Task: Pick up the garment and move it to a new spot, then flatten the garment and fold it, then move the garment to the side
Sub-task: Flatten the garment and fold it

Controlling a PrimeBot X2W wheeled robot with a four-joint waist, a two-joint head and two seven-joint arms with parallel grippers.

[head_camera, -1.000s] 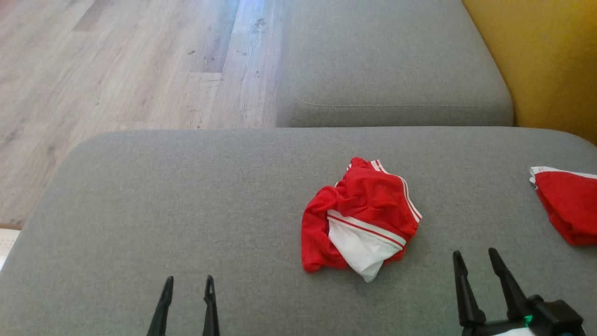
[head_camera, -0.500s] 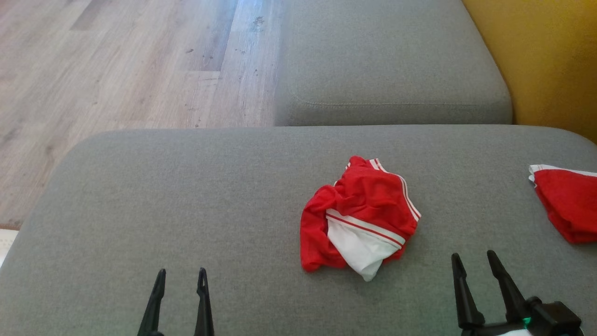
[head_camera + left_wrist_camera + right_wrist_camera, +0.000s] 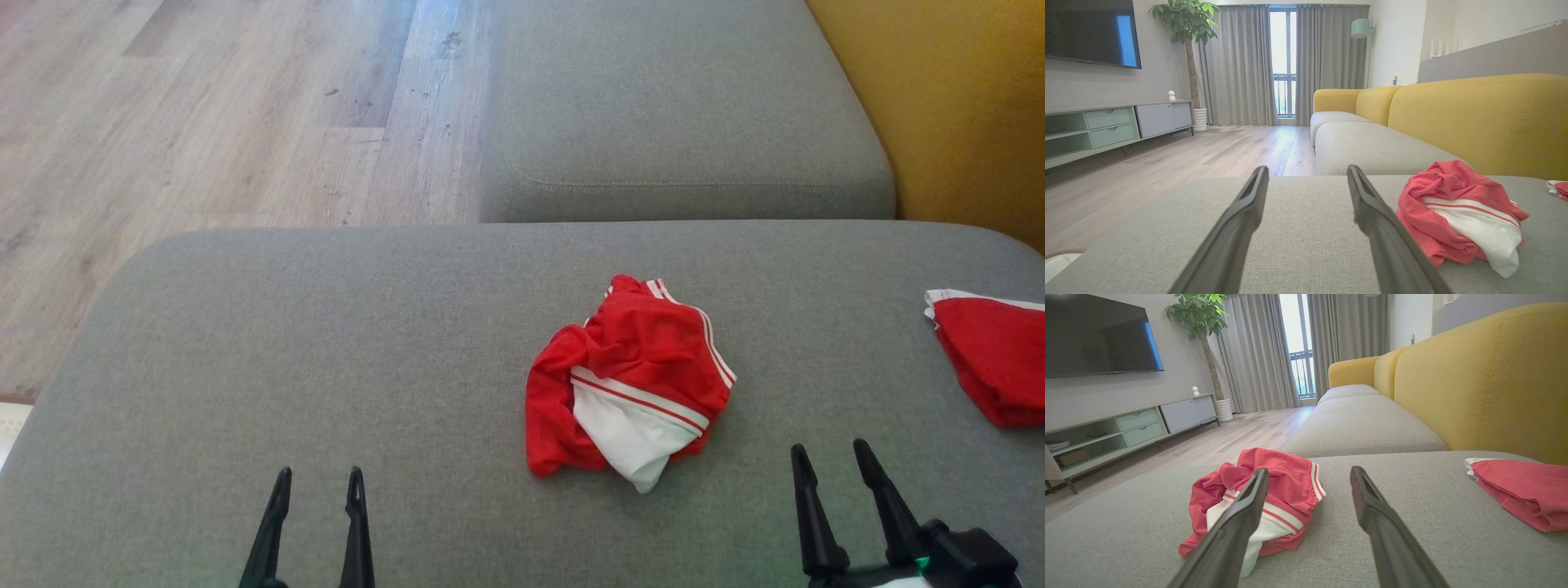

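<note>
The garment (image 3: 629, 380) is a crumpled red piece with white stripes and a white lining, lying in a heap on the grey sofa cushion (image 3: 326, 343). It also shows in the left wrist view as a heap (image 3: 1457, 212) to the right of my fingers, and in the right wrist view (image 3: 1265, 498) partly behind my left finger. My left gripper (image 3: 317, 482) stands open near the cushion's front edge, well left of the garment. My right gripper (image 3: 829, 457) stands open just right of and nearer than it. Both hold nothing.
A second red garment (image 3: 992, 359), folded, lies at the cushion's right edge. Another grey cushion (image 3: 678, 122) lies beyond, the yellow backrest (image 3: 955, 106) to the right, wooden floor (image 3: 204, 114) to the left. A TV stand (image 3: 1106, 126) and plant stand across the room.
My left gripper has moved a little to the left and further into view. The garment and the right gripper have stayed put.
</note>
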